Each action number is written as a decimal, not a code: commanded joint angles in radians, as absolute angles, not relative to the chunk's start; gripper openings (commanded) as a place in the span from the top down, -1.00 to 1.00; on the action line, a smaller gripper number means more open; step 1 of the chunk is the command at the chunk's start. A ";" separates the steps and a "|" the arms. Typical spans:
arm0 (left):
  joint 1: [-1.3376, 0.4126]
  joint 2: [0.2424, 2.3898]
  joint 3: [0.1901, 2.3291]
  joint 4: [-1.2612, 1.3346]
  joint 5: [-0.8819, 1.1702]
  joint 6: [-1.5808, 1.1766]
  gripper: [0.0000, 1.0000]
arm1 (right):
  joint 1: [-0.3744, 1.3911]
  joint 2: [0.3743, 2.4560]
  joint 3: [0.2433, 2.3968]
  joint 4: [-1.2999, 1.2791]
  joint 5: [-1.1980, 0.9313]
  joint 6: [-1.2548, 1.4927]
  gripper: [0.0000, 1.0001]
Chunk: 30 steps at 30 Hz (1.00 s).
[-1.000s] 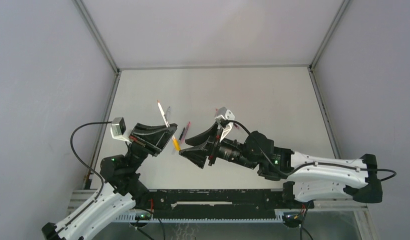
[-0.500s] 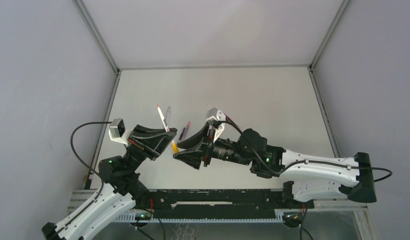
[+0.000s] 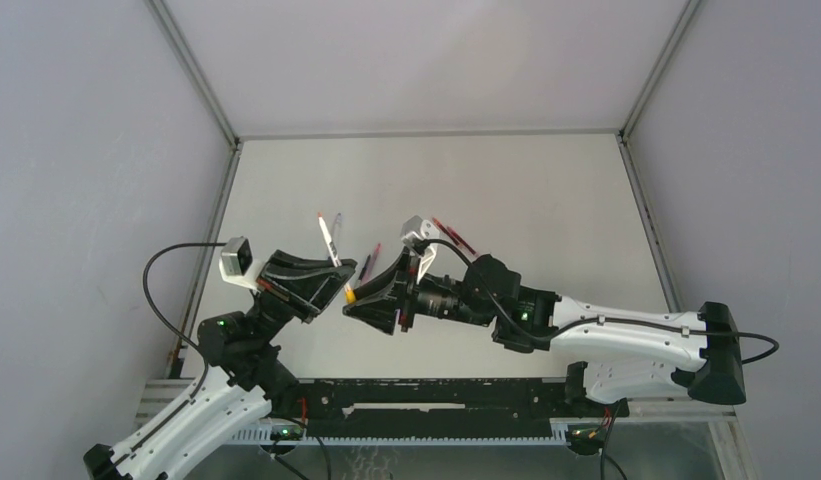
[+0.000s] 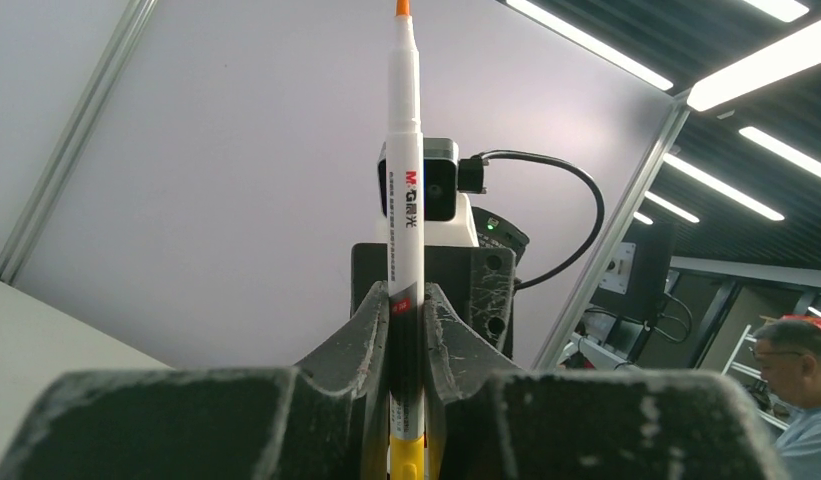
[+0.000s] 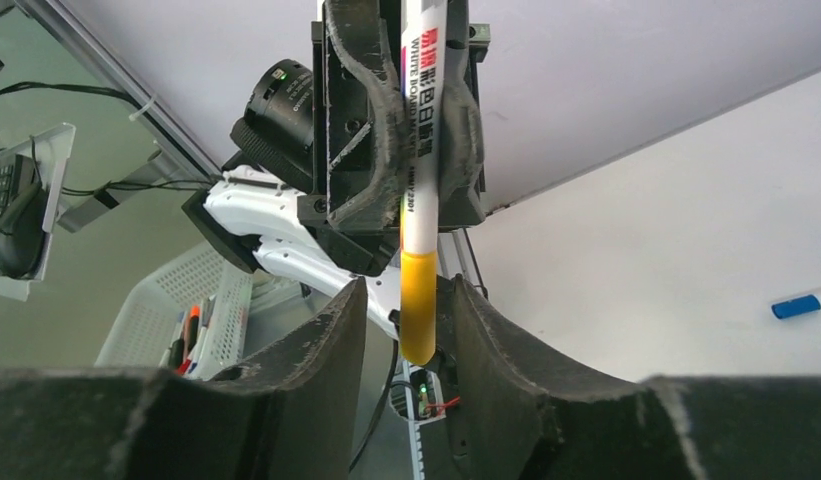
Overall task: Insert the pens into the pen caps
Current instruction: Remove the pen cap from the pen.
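Blue-and-white piece (image 5: 798,305) on the worktop (image 5: 686,220), at the right wrist view's edge: cannot tell pen from cap, cut off there. Cannot sort the loose pens (image 3: 369,262) beyond the wrists from above either; too small. Found left jaws clamped on a white pen (image 4: 405,180), orange tip out front, yellow tail (image 5: 419,300) poking out behind. Found right jaws open astride that tail, one finger (image 5: 486,340) touching or nearly so, other clear. Logged both wrists raised off worktop, nose to nose, near left. Versus a second ago: right arm reached further left, jaws narrower, red pen (image 3: 452,235) uncovered beyond its wrist.
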<state>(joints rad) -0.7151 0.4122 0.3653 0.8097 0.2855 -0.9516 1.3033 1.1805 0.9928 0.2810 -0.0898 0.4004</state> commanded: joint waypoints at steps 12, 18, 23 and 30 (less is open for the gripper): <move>-0.718 0.413 0.395 0.829 0.273 -0.974 1.00 | 1.291 1.192 1.005 0.301 -0.123 0.419 1.00; -0.719 0.403 0.401 0.776 0.214 -0.976 1.00 | 1.309 1.204 1.005 0.263 -0.124 0.393 1.00; -0.719 0.375 0.425 0.710 0.183 -0.950 1.00 | 1.328 1.207 1.003 0.223 -0.111 0.377 1.00; -0.718 0.323 0.468 0.579 0.147 -0.886 1.00 | 1.340 1.219 1.002 0.159 -0.125 0.375 1.00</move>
<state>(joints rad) -0.7193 0.3450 0.3683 0.6483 0.2283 -0.9470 1.3060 1.1992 0.9928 0.2432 -0.0776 0.3996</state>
